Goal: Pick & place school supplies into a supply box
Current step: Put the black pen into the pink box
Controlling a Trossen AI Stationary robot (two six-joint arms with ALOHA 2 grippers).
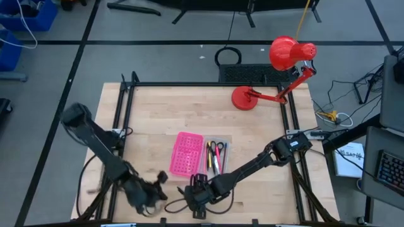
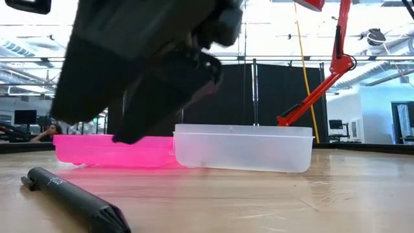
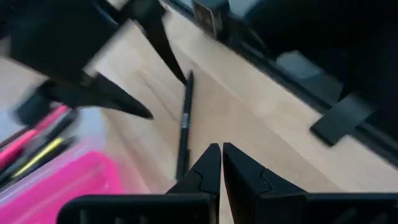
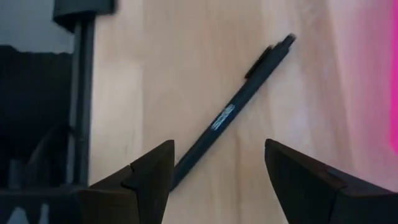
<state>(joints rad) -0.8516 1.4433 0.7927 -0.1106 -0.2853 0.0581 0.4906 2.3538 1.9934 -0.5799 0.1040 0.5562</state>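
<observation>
The supply box lies near the table's middle. Its pink perforated lid is open beside the clear half, which holds pens and scissors. A black pen lies flat on the wood between the box and the near edge. My right gripper is open above it, one finger on either side of the pen's lower part, apart from it. My left gripper is shut, hovering beside the same pen. In the low view a dark gripper hangs over the pen.
A red desk lamp stands at the far right corner of the table. Black frame rails run along the table's sides. The near edge's dark rail is close in front of the pen. Bare wood lies between the box and the lamp.
</observation>
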